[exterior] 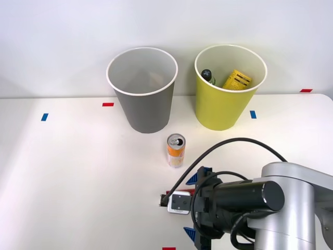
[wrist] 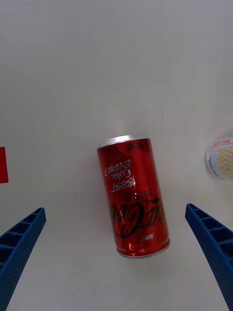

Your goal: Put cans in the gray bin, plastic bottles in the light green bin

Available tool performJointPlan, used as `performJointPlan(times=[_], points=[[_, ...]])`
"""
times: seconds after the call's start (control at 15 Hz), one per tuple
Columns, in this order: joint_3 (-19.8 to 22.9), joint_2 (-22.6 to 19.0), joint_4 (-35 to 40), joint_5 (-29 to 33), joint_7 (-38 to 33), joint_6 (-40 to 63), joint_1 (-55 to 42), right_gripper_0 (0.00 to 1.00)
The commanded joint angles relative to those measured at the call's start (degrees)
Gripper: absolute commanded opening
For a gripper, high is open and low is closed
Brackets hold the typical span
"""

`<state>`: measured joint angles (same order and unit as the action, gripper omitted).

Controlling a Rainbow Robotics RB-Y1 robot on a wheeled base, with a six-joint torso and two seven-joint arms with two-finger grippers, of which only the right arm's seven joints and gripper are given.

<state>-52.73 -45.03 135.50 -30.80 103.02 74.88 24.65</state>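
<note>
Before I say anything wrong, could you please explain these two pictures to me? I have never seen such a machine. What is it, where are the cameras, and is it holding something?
It is a two-armed robot sorting rubbish. The front view looks down from above its arms at a white table. The right arm ends in a right gripper with two blue ribbed fingers. The other picture comes from a camera on that wrist.

An orange-and-white can stands upright on the table. A red can lies on its side between the open fingers, not touched. Nothing is held. Behind stand a gray bin and a light green bin, which contains a clear bottle and a yellow container.
</note>
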Motion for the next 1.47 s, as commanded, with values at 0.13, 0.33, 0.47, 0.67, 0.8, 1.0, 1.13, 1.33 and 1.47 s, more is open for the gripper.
performJointPlan(times=[0.13, 0.33, 0.47, 0.67, 0.8, 1.0, 1.13, 1.33, 1.47], points=[[-1.41, 4.42, -6.39, 0.13, 2.8, -0.08, 2.24, 1.0], [-1.41, 6.62, -9.03, 0.92, 4.83, 0.0, 2.51, 1.0], [-1.41, 7.14, -9.99, 2.06, 5.97, -0.08, 2.59, 1.0], [-1.41, 9.69, -14.39, 2.33, 7.73, -1.49, 2.77, 1.0], [-1.41, 10.84, -15.97, 2.85, 8.78, -2.11, 2.77, 1.0], [-1.41, 11.63, -15.97, 2.68, 10.36, -2.19, 2.86, 1.0], [-1.41, 11.98, -16.06, 2.94, 10.98, -2.19, 2.86, 1.0], [-1.41, 12.15, -16.06, 4.17, 11.86, -2.19, 2.77, 1.0], [-1.67, 12.24, -16.06, 5.05, 11.95, -2.19, 2.77, 1.0]])
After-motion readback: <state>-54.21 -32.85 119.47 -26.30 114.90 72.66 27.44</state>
